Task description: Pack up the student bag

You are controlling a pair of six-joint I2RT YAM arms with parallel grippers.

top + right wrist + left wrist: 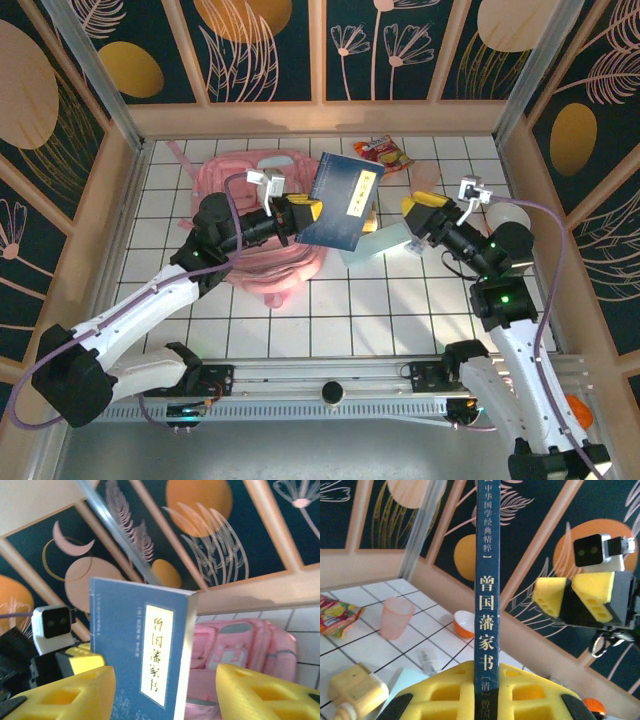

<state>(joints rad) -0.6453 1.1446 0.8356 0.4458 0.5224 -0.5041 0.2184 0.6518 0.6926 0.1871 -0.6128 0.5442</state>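
Note:
A dark blue book (pixel 345 200) with a cream title label is held upright above the table, and my left gripper (pixel 305 212) is shut on its spine edge. In the left wrist view the spine (pixel 492 580) rises from between the yellow pads (pixel 445 692). My right gripper (pixel 412 210) stands open just right of the book; its yellow fingers (pixel 255 695) stand short of the cover (pixel 140 650) with a gap showing, and it hangs free beside the page edge. The pink student bag (pixel 235 175) lies behind and under the book, its front pockets (pixel 240 645) showing.
A snack packet (pixel 385 152) lies at the back. A pink cup (pixel 396 617) and an orange-and-white bowl (pixel 464 623) stand right of it. A pale blue box (pixel 375 245) and a yellow bottle (pixel 357 690) lie under the book. Wooden walls enclose the table.

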